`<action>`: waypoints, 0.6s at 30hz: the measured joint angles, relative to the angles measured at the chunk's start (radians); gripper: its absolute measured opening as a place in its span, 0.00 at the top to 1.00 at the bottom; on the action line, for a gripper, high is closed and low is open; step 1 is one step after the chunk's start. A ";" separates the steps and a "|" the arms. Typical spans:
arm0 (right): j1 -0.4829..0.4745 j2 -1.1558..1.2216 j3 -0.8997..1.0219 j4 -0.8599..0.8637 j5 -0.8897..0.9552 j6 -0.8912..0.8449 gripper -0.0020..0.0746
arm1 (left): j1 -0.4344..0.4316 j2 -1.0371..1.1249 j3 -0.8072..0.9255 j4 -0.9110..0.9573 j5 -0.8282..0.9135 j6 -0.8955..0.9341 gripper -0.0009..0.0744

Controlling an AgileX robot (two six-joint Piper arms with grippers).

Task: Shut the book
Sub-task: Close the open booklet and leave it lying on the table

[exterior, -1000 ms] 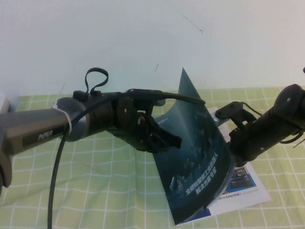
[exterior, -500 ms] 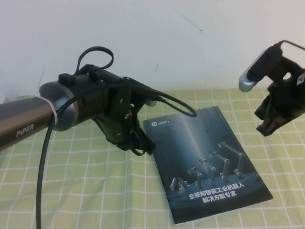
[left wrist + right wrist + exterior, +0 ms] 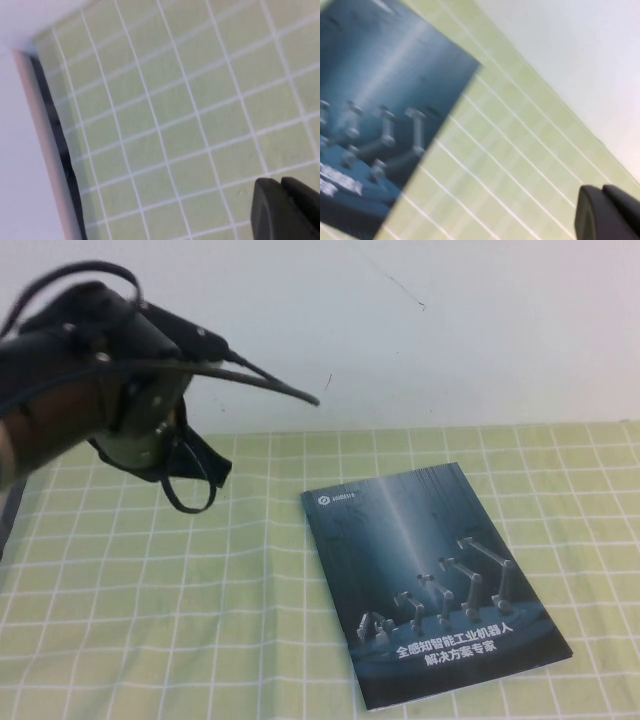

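The book lies closed, cover up, flat on the green checked cloth over the worktop, right of centre. The left gripper hangs raised over the cloth's far left, well apart from the book, jaws closed on nothing. The right gripper, outside the high view, hovers above bare cloth beside the book, jaws closed and empty.

We look down from high at cloth and book. Right wrist view, past right gripper, shares the book obliquely; left wrist view, past left gripper, sits close over cloth.
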 joint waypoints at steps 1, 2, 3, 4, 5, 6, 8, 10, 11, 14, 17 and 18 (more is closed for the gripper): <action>0.000 -0.026 0.000 -0.037 0.025 0.038 0.98 | 0.000 -0.038 0.000 -0.010 -0.010 0.000 0.99; 0.000 -0.052 0.000 -0.062 0.048 0.066 0.98 | 0.000 -0.068 0.000 -0.020 -0.020 0.000 0.99; 0.000 -0.073 0.001 -0.078 0.067 0.083 0.98 | 0.000 -0.107 0.008 -0.031 -0.038 0.002 0.99; 0.000 -0.107 0.007 -0.083 0.080 0.103 0.98 | 0.000 -0.148 0.021 -0.045 -0.061 0.008 0.99; 0.000 -0.132 0.015 -0.084 0.085 0.114 0.98 | 0.000 -0.181 0.037 -0.059 -0.089 0.016 0.99; 0.000 -0.165 0.027 -0.082 0.088 0.126 0.98 | 0.000 -0.224 0.062 -0.078 -0.117 0.030 0.99; 0.000 -0.226 0.057 -0.074 0.089 0.142 0.98 | 0.000 -0.298 0.118 -0.115 -0.163 0.056 0.99; 0.000 -0.298 0.107 -0.064 0.083 0.157 0.98 | 0.000 -0.373 0.192 -0.156 -0.213 0.085 0.99; 0.000 -0.333 0.139 -0.058 0.079 0.169 0.98 | 0.000 -0.412 0.239 -0.178 -0.240 0.103 0.99; 0.000 -0.437 0.242 -0.024 0.050 0.197 0.98 | 0.000 -0.490 0.357 -0.221 -0.309 0.132 0.99; 0.000 -0.535 0.357 0.027 -0.010 0.207 0.98 | 0.000 -0.553 0.492 -0.267 -0.429 0.167 0.99; 0.000 -0.576 0.417 0.052 -0.051 0.211 0.98 | 0.000 -0.575 0.534 -0.280 -0.468 0.174 0.99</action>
